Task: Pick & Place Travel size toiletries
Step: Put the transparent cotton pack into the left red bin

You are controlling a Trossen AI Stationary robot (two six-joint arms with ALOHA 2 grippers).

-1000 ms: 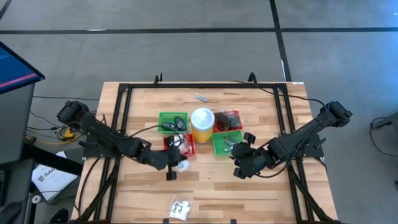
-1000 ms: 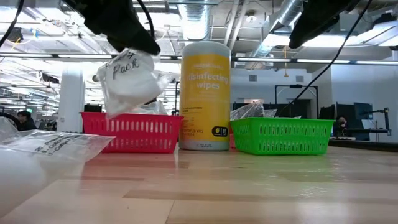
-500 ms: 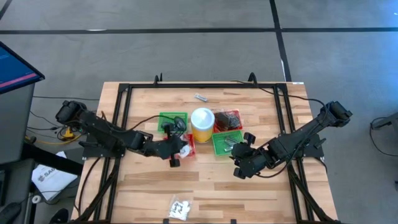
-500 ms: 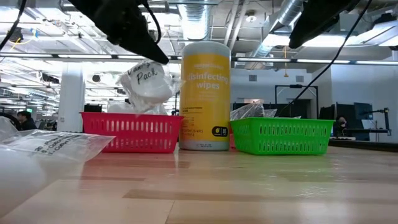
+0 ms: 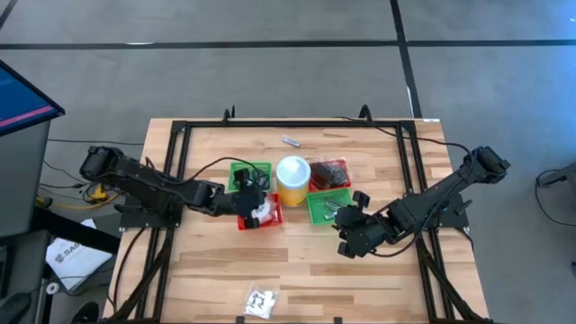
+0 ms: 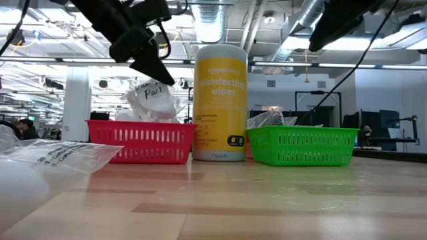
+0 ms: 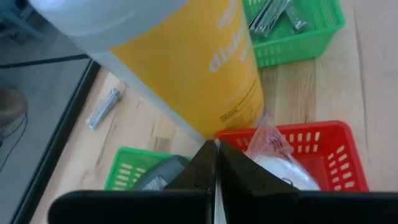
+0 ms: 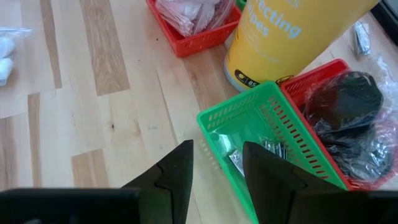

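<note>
My left gripper is shut on a white packet in clear plastic, over the red mesh basket beside the yellow wipes canister. In the left wrist view the packet lies within the basket's walls. My right gripper hangs open above the table near the green basket of silvery metal pieces, nothing between its fingers. A second red basket holds dark round pieces in a clear bag. My left gripper pinches the packet's upper plastic edge between its shut fingertips, slanting down from the table's left. The packet hangs below the fingers. Its lower part is behind the red basket's wall; whether it rests on the bottom I cannot tell.
Another printed packet lies near the table's front edge, and shows as a clear bag in the low view. A small silvery piece lies toward the far edge. A second green basket stands left of the canister.
My left gripper, still shut, has carried the packet from the bare wood in front of the red basket toward the table's far edge, turning as it went. The packet now hangs over and into the red basket, lower than before. My right arm has kept still.
</note>
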